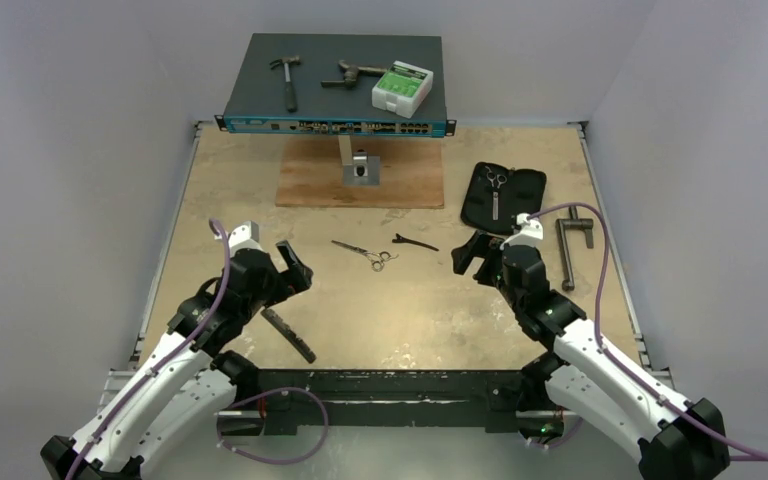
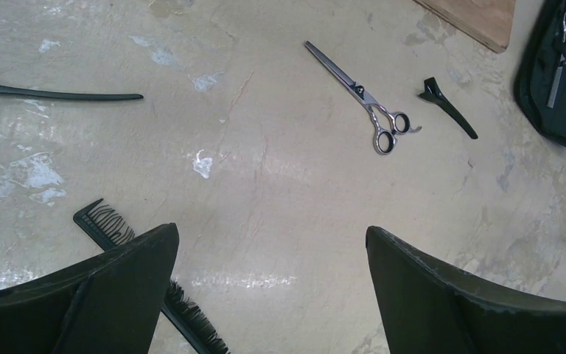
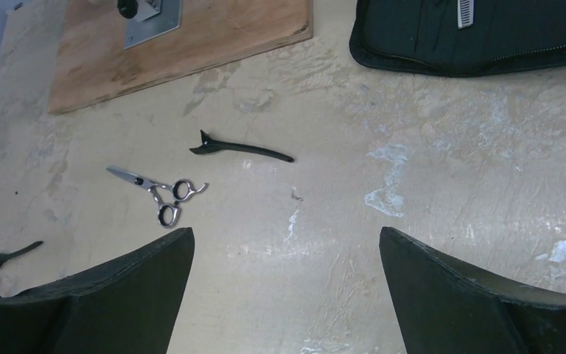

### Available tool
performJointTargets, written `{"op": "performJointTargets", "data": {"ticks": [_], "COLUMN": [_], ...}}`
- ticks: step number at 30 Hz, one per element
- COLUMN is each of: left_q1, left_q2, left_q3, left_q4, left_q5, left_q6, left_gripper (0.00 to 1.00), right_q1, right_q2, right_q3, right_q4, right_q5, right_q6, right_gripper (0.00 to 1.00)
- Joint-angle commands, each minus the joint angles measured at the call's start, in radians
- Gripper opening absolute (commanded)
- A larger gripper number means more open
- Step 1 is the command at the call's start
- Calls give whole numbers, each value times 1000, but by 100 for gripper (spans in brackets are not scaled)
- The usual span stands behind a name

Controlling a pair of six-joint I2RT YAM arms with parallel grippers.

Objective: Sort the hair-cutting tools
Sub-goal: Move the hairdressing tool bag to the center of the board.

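Both my pairs of fingers are spread wide and hold nothing. My left gripper (image 1: 295,268) hangs over the left half of the table (image 1: 410,310), about midway between the near and far edges. My right gripper (image 1: 472,257) hangs over the right half at much the same depth. Both tilt in toward the middle.

One pair of scissors (image 1: 365,253) lies flat and closed near the middle of the table, blades pointing left and rings to the right. The hair clip (image 1: 415,241) lies just beside the rings on their right, a little nearer the far edge; the two look apart.

The comb (image 1: 292,337) lies left of centre toward the near edge, at a slant. My left wrist camera shows one of my left fingers (image 2: 103,295) covering part of it. That same view shows another thin black pointed piece (image 2: 66,94) on the bare table, well away from the scissors; I cannot tell what it is.

An open black case (image 1: 503,197) lies on the right side, toward the far edge, just past my right gripper. The second scissors (image 1: 497,193) lie inside it, rings toward the far edge. A grey metal bar (image 1: 572,245) lies beside the case, along the right edge.
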Motion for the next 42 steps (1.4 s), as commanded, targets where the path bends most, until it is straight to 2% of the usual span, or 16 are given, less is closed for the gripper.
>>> {"op": "performJointTargets", "data": {"ticks": [1, 5, 13, 15, 20, 26, 28, 35, 42], "left_q1": [-1, -3, -3, -4, -3, -3, -4, -3, -4], "left_q2": [-43, -106, -107, -118, -122, -149, -164, -227, -232], "left_q3": [-4, -33, -32, -41, -31, -26, -29, -68, -113], "left_q4": [41, 87, 40, 40, 35, 21, 11, -2, 11], "left_q5": [18, 62, 61, 66, 98, 105, 100, 89, 126], "left_q6": [28, 73, 50, 32, 13, -19, -30, -72, -107], "left_gripper": [100, 100, 100, 100, 100, 100, 100, 100, 100], "right_q1": [2, 2, -12, -56, -293, -420, -471, -584, -613], "right_q2": [13, 52, 107, 124, 182, 316, 354, 494, 652], "right_q3": [29, 68, 158, 206, 274, 270, 272, 299, 327], "right_q4": [7, -33, -54, -67, -67, -28, -12, 33, 118], "right_q5": [45, 26, 103, 116, 51, 73, 37, 29, -14], "right_q6": [-9, -50, -29, -17, 49, 170, 198, 219, 187], "right_gripper": [99, 99, 99, 99, 96, 93, 92, 87, 81]}}
